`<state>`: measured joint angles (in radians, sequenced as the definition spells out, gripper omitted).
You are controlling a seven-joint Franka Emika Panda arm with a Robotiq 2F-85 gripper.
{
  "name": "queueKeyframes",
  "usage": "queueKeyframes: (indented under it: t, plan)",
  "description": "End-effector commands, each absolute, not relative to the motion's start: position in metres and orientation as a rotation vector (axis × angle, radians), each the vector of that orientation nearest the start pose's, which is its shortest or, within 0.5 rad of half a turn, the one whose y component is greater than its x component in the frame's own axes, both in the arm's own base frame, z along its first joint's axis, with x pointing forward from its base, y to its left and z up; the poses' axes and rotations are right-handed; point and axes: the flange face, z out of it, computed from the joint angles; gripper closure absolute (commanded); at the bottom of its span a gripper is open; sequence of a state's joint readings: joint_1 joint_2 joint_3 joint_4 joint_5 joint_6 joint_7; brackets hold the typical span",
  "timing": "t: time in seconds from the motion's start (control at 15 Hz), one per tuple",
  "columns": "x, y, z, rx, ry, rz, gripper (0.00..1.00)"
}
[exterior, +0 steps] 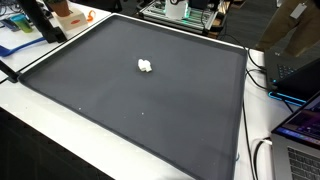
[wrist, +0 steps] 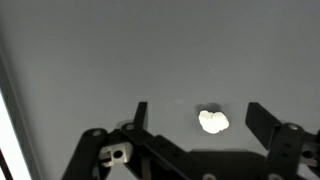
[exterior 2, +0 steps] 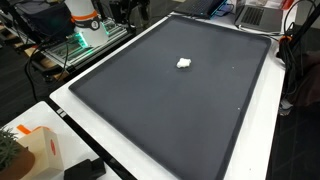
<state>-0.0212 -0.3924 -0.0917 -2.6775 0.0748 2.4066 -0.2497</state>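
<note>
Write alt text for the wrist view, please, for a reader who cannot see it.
A small white lump lies on a dark grey mat, seen between the two dark fingers of the open pincer, which holds nothing. A pale strip runs along the left edge of the mat.

A: In an exterior view we have a large dark mat (exterior 2: 150,110) with a black rim, lying on a white table (exterior 2: 105,132).
B: Yes. We log one small white crumpled lump (exterior 2: 184,63) on the mat, toward the far end, with nothing touching it.
A: We tag the robot base (exterior 2: 85,15), white with an orange band, off the mat's far corner and well apart from the lump.
B: We add an orange-and-white box (exterior 2: 40,148) at the table's near corner, with green leaves (exterior 2: 8,150) just beside it. Cables (exterior 2: 288,45) run along the far side.
</note>
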Motion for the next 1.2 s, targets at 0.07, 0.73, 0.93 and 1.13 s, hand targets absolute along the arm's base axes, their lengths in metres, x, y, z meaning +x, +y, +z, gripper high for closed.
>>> queueKeyframes:
  t: [0.07, 0.73, 0.93, 1.13]
  plan:
    - [0.396, -0.043, 0.374, -3.065, -0.136, -0.213, 0.0]
    - [0.405, 0.07, 0.355, -2.963, 0.314, -0.353, 0.0]
    - [0.41, 0.072, 0.36, -2.96, 0.293, -0.393, 0.0]
    - [0.411, 0.072, 0.355, -2.947, 0.325, -0.399, 0.0]
